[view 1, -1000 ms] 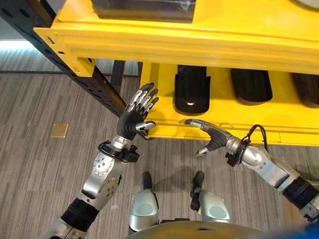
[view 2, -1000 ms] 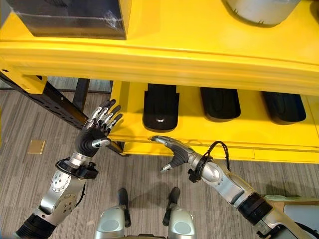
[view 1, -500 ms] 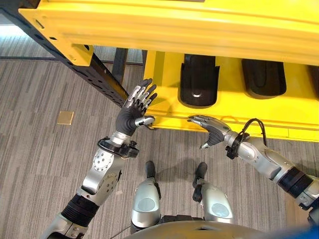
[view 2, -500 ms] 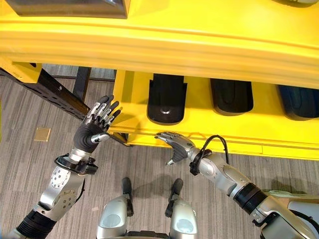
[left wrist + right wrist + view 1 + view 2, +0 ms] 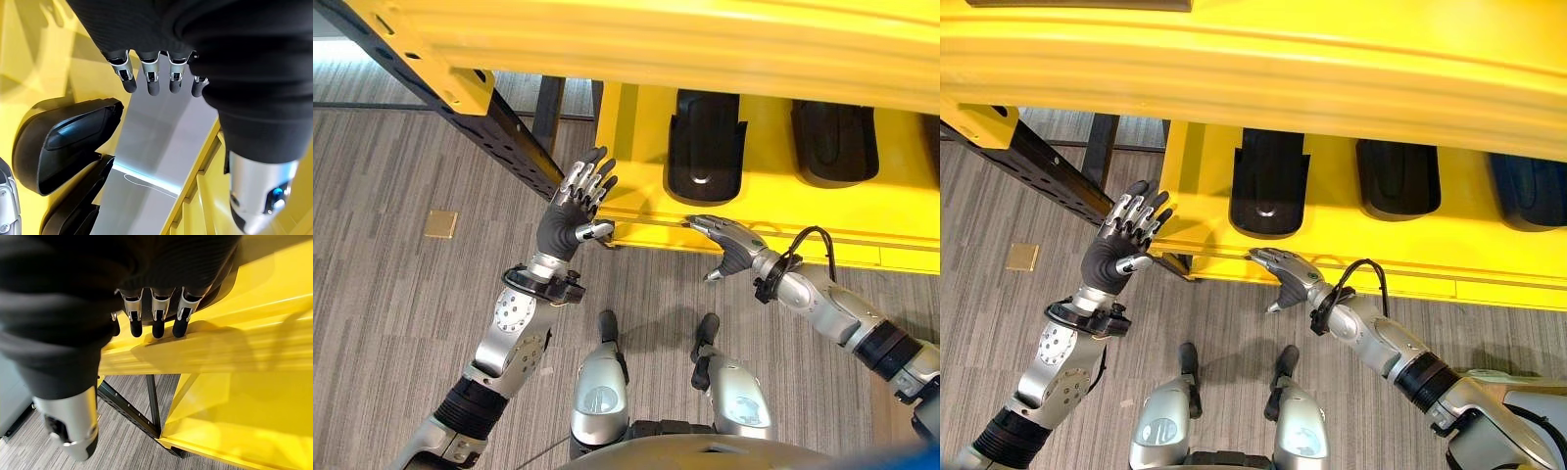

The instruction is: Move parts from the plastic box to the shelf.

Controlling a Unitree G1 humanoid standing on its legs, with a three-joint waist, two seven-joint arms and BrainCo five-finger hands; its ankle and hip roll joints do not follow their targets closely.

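A yellow shelf (image 5: 822, 247) stands in front of me, and black moulded parts (image 5: 705, 147) (image 5: 834, 142) lie in a row on its lower level. My left hand (image 5: 570, 211) is raised by the shelf's left front corner, open with straight fingers and holding nothing. My right hand (image 5: 732, 241) hovers palm down at the lower level's front lip, just below the left black part, open and empty. In the left wrist view, straight fingers (image 5: 151, 81) point past a black part (image 5: 63, 142). In the right wrist view, the fingers (image 5: 156, 318) reach toward a yellow beam (image 5: 220, 347).
The shelf's upper yellow beam (image 5: 705, 49) overhangs the lower level. A black perforated upright (image 5: 499, 137) slants down at the left, close to my left hand. A small tan square (image 5: 440, 223) lies on the grey carpet floor (image 5: 391, 313).
The whole picture has shifted, so the camera has moved. Both hands stay open and empty by the shelf's front edge, the right one a little nearer the lip.
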